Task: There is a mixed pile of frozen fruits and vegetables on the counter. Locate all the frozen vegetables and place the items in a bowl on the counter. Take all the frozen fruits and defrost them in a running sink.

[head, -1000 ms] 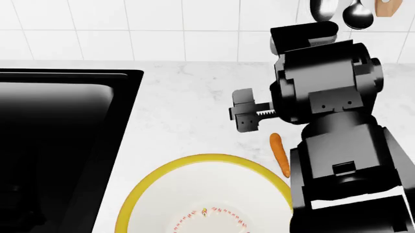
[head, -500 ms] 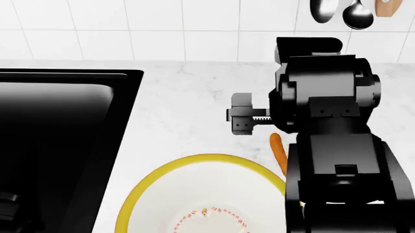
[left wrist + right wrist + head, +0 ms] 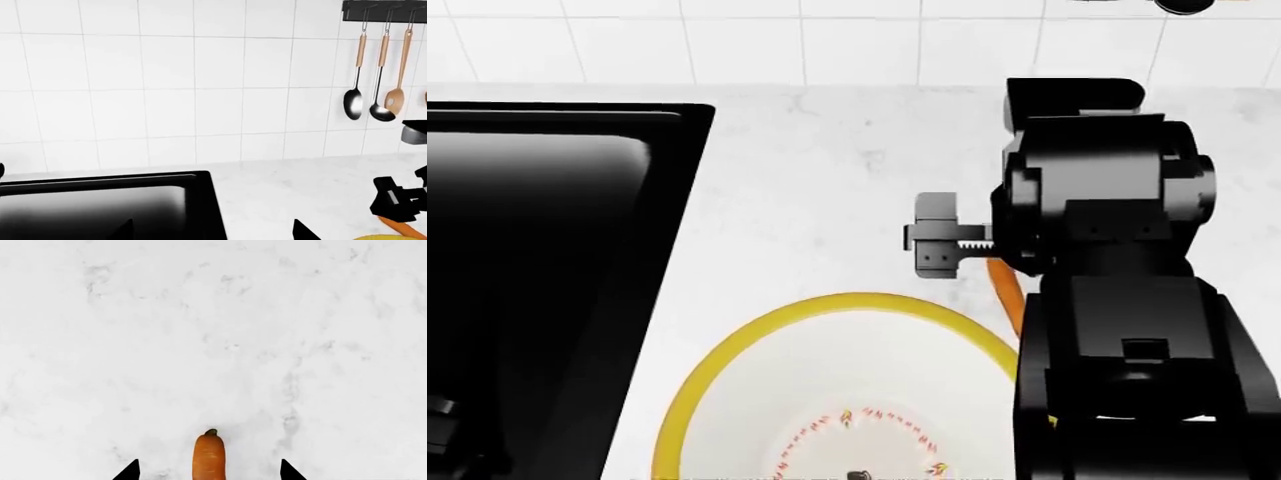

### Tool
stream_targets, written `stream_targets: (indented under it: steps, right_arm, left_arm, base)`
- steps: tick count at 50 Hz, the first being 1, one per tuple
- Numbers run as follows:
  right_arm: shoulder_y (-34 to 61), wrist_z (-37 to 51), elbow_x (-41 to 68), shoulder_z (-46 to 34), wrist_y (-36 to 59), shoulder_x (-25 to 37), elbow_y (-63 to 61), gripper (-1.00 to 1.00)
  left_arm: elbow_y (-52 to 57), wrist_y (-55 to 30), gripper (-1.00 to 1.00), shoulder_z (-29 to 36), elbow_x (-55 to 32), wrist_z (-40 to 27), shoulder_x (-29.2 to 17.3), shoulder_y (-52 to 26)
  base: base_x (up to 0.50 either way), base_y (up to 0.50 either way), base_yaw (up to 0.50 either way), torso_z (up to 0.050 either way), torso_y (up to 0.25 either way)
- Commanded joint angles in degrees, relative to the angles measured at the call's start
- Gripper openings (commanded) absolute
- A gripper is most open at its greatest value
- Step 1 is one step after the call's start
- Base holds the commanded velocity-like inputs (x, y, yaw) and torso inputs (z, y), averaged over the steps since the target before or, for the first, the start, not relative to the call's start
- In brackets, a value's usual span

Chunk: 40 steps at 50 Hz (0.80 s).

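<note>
An orange carrot (image 3: pixel 209 457), one of the frozen vegetables, lies on the white counter (image 3: pixel 814 180). My right gripper (image 3: pixel 209 471) hangs over it, open, with the carrot's stem end between the two black fingertips (image 3: pixel 130 471). From the head, only a strip of the carrot (image 3: pixel 1005 285) shows beside the right arm (image 3: pixel 1094 200). The yellow-rimmed bowl (image 3: pixel 827 302) sits just in front of the carrot. The black sink (image 3: pixel 534 250) is to the left. My left gripper (image 3: pixel 213 231) is open and holds nothing, over the sink's edge (image 3: pixel 200 210). The frozen fruits are out of view.
A tiled wall runs behind the counter. Ladles and a wooden spoon (image 3: pixel 373 100) hang from a rack at the back right. The right arm's gripper (image 3: pixel 397 200) and the carrot (image 3: pixel 400 227) show at the edge of the left wrist view.
The right gripper has shifted over the carrot, now mostly hidden under the arm. The head view has tilted down, showing more bowl and less wall.
</note>
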Motion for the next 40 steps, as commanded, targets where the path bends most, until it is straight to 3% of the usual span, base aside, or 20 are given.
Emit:
stream_targets:
  steps: [1,14,15,40]
  right_arm:
    - [-0.86,-1.13,-0.23,-1.62,1.01,-0.04,0.05,1.00]
    - [-0.09,1.34,0.48,0.43,-0.83,1.23,0.05,1.00]
    - [-0.02,0.54,0.21,-0.07,-1.46,1.08,0.05,-1.00]
    - [9.37,-8.29,-0.82,-6.56,-4.78,0.87,-0.04,-1.00]
  left_arm:
    - [-0.28,0.71,1.00,1.36,0.57,-0.47,-0.46,-0.07]
    - [-0.71,2.02,1.00,0.46,-1.15,-1.08,-0.23,0.46]
    - [-0.90,1.97,1.00,1.15,-0.64,-1.15,-0.10,0.09]
    - [-0.91,4.27,1.00,2.21,0.73,-0.94,-1.28,1.84]
  base:
    - [0.00,0.00,0.00,0.004,-0.088]
    - [0.00,0.00,0.00,0.001,-0.023]
    - [0.00,0.00,0.00,0.000,0.000]
    - [0.00,0.00,0.00,0.000,0.000]
